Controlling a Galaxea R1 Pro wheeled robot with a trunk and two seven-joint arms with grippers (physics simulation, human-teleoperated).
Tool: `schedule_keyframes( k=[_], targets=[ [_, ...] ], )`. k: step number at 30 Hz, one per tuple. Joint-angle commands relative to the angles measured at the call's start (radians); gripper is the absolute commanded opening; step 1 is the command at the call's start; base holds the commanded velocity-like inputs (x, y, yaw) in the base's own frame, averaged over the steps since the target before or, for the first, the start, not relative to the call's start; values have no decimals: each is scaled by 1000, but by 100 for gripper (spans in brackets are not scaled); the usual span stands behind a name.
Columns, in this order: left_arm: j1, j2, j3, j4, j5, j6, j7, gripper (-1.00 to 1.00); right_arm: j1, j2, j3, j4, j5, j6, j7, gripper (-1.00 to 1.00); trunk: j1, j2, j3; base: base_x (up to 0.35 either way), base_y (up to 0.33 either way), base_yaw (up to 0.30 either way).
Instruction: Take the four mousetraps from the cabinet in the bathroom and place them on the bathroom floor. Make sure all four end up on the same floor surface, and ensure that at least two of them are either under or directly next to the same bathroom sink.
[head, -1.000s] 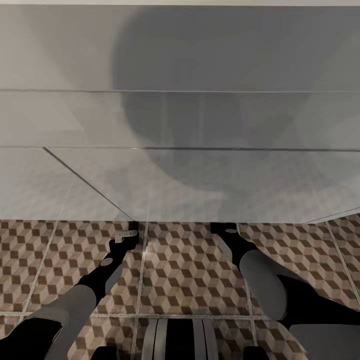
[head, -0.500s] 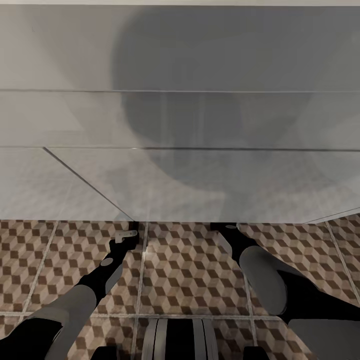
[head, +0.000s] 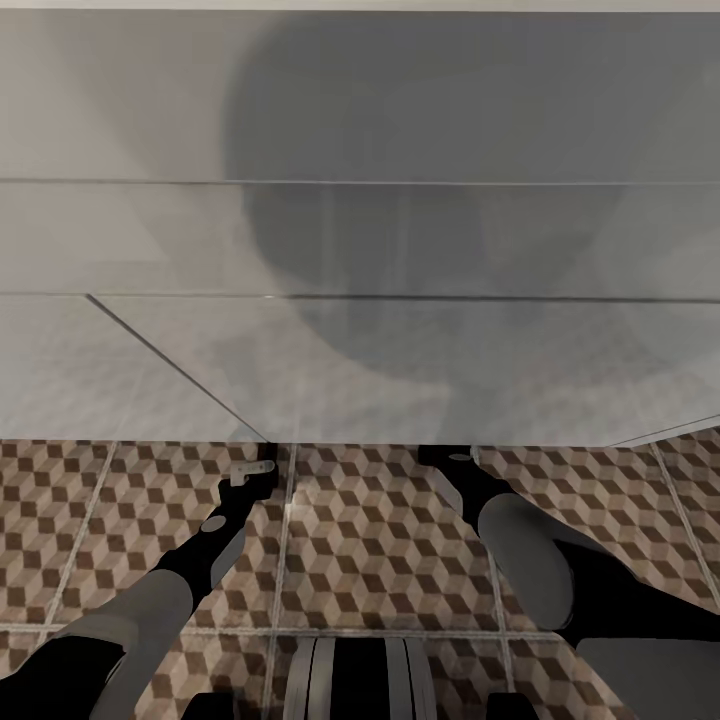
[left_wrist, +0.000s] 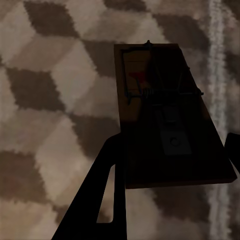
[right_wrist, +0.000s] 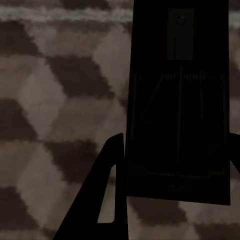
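Now you are holding one mousetrap (left_wrist: 165, 125) pinched in the left tool (left_wrist: 172, 160) and another mousetrap (right_wrist: 180, 110) in the right tool (right_wrist: 175, 165), both hanging above the bathroom floor (head: 380, 540).

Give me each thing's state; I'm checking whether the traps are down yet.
left gripper: shut on a mousetrap, low over the tiles.
left mousetrap: held between the fingers, flat, wire parts up.
right gripper: shut on a second mousetrap.
right mousetrap: held, in deep shadow.
bathroom floor: cube-patterned tiles.
bathroom sink: doors shut.
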Motion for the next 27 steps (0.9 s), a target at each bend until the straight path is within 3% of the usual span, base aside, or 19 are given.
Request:
schedule_keyframes(
  k=[1,19,27],
  targets=[
    [0,1,-9,0,4,-3,9,-100,0,1,-8,0,9,1,-2,-100,0,0,0,0,0,0],
    [0,0,-9,0,6,-2,9,-100,0,1,-12,55,8,-15,19,-100,0,0,0,0,0,0],
    [0,0,-9,1,6,-2,9,-100,0,-1,-52,58,9,-15,33,-100,0,0,0,0,0,0]
  ],
)
